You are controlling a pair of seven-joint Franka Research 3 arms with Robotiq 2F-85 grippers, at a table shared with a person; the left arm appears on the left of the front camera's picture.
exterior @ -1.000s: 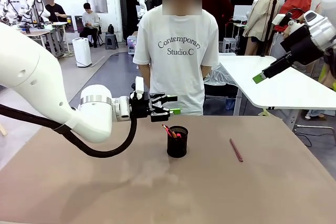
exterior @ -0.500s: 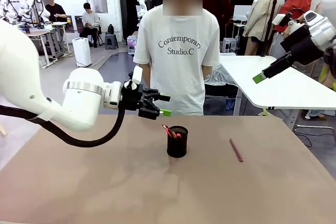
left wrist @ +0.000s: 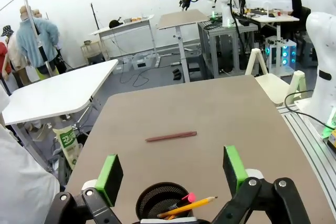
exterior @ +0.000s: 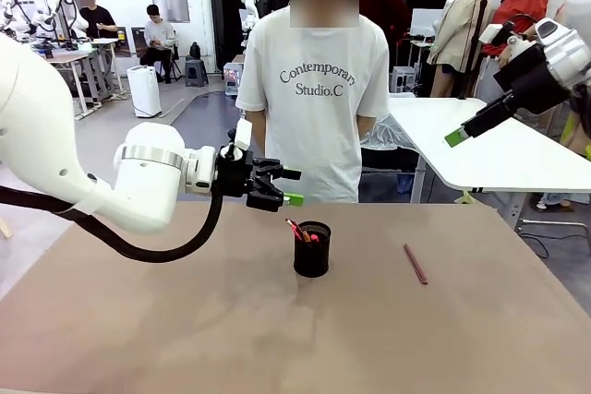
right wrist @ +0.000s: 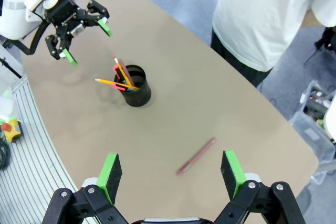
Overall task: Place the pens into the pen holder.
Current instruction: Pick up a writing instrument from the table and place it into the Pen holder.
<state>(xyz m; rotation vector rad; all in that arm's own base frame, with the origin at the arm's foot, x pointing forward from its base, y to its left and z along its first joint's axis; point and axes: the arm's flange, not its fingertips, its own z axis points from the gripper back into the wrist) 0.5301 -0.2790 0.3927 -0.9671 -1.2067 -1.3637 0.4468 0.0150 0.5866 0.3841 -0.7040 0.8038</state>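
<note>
Person (exterior: pixel 314 89) behind pen holder (exterior: pixel 312 251), reddish-brown pen (exterior: pixel 415 264) lying apart

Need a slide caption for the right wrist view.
Open right gripper above the brown pen on the table; several pens in the holder, open left gripper beyond.

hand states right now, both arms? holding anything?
Left hand: open, holding nothing.
Right hand: open, holding nothing.
</note>
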